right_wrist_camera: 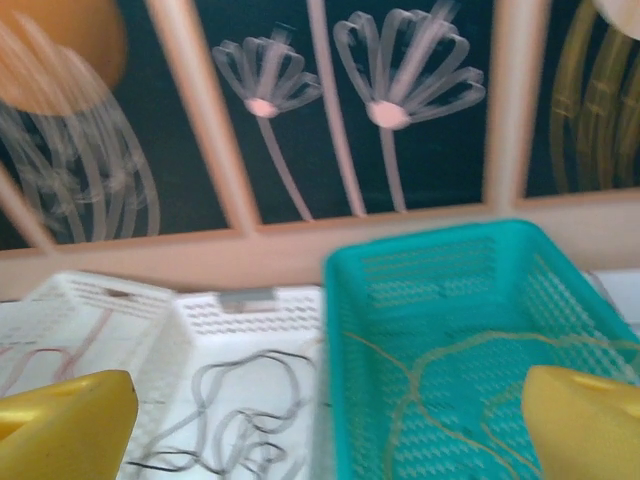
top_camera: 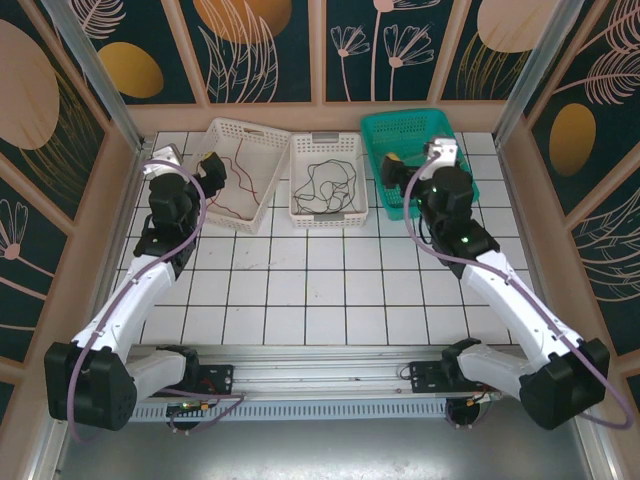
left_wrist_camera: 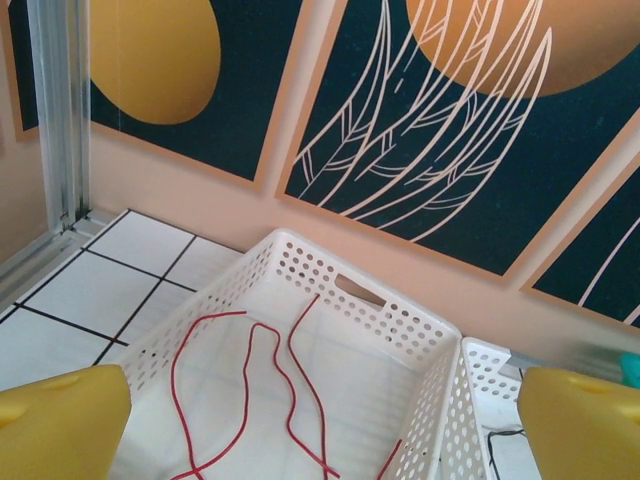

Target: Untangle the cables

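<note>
A red cable point(top_camera: 240, 165) lies loosely curled in the left white basket point(top_camera: 247, 124). A black cable point(top_camera: 322, 185) is looped in the middle white basket point(top_camera: 325, 140). A thin yellow cable point(right_wrist_camera: 470, 350) curls on the floor of the teal basket point(right_wrist_camera: 420, 250). My left gripper point(top_camera: 210, 170) hovers open over the left basket's left edge, and the red cable point(left_wrist_camera: 245, 390) lies between and below its yellow fingertips point(left_wrist_camera: 60, 420). My right gripper point(top_camera: 412, 162) hangs open over the teal basket's left wall, holding nothing. The right wrist view is blurred.
The three baskets stand side by side against the back wall on a white tiled table point(top_camera: 320, 290). Patterned wall panels close in the back and both sides. An aluminium post point(left_wrist_camera: 55, 110) stands in the back left corner.
</note>
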Robot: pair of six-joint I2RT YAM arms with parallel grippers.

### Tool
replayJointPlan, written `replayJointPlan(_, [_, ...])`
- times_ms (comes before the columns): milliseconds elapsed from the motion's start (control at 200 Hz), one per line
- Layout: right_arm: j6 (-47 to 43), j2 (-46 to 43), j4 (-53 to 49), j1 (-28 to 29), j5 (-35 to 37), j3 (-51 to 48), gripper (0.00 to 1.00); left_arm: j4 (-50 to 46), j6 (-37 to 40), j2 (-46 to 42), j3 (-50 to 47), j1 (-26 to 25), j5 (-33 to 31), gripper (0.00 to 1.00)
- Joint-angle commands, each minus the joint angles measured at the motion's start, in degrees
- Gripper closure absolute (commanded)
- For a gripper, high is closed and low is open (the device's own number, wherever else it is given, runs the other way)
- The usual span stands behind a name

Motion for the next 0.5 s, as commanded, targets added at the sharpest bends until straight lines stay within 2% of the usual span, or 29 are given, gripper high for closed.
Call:
replayJointPlan(0, [9.01, -3.76, 2.37, -4.73, 5.11, -4.84, 0.01, 3.46, 2.18, -0.01, -1.26, -0.71, -1.85, 0.01])
replayJointPlan(70, [10.97, -6.11, 3.22, -7.28, 5.75, -7.79, 0.01, 4.63, 2.49, 0.01, -2.02, -1.28, -2.43, 0.01])
replayJointPlan(215, [11.52, -8.37, 8.50, -8.30, 19.10, -15.56, 0.01, 9.89, 2.59, -0.43, -5.57, -1.70, -2.58, 0.01])
replayJointPlan(270, [9.51, -8.47, 12.38, -8.29, 21.61, -19.11, 0.01, 10.64, 2.98, -0.44, -5.99, -1.76, -3.17, 0.01])
replayJointPlan(375, [4.11, -8.51, 23.10, -8.65, 20.94, -26.13, 0.01, 10.69, 3.56, -0.02, -6.26, -1.98, -4.49, 0.01])
replayJointPlan(495, [-4.01, -6.93, 36.55, -9.96, 13.73, -33.47, 0.01, 11.13, 4.24, 1.46, -6.52, -2.11, -5.46, 0.01])
